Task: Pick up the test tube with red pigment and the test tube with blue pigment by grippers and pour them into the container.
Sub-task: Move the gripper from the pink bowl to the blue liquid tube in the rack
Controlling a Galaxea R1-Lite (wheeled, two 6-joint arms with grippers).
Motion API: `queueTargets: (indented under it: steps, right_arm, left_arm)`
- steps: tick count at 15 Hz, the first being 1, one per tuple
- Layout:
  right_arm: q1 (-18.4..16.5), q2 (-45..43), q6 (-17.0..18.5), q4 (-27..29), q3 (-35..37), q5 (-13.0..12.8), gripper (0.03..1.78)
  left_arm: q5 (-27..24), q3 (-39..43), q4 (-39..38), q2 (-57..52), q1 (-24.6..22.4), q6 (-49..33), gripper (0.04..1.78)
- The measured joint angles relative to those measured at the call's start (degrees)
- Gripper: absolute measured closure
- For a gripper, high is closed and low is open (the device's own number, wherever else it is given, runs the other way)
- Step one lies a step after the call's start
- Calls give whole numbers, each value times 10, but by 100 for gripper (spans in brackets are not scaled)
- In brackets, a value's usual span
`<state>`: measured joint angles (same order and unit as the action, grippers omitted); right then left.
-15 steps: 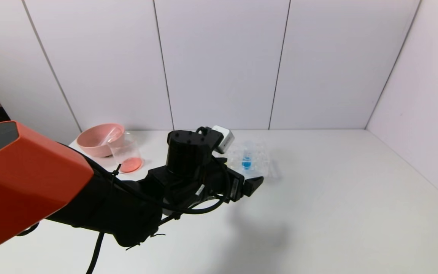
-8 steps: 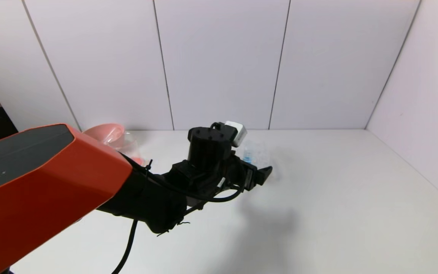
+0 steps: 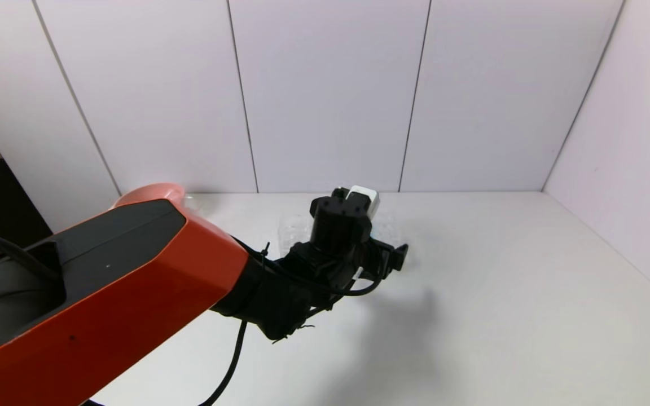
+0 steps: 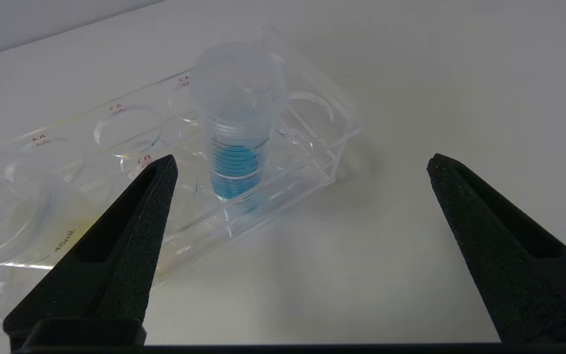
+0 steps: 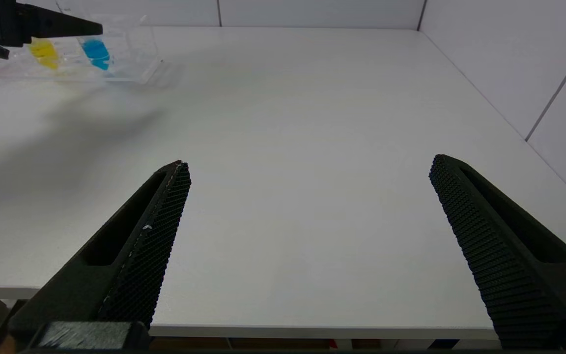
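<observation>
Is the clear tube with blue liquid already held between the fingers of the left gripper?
No, the clear tube with blue liquid stands in the clear plastic rack, beyond the open left gripper.

The left gripper (image 3: 398,256) has reached farther across the table (image 3: 500,293) and rightward, up to the clear tube rack (image 4: 307,162). Its arm now hides part of the pink bowl (image 3: 147,192), the beaker and the test tube with blue pigment (image 4: 236,147) from the head view.
</observation>
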<state>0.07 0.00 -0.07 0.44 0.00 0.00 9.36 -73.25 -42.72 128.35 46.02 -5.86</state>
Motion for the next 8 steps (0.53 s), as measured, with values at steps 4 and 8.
queueTargets:
  steps: [4, 8]
  right_arm:
    - [0, 0, 0, 0, 0, 0, 4]
    - [0, 0, 0, 0, 0, 0, 4]
  left_arm:
    - [47, -44, -7, 31, 6, 7, 4]
    - [84, -81, -11, 58, 8, 18, 4]
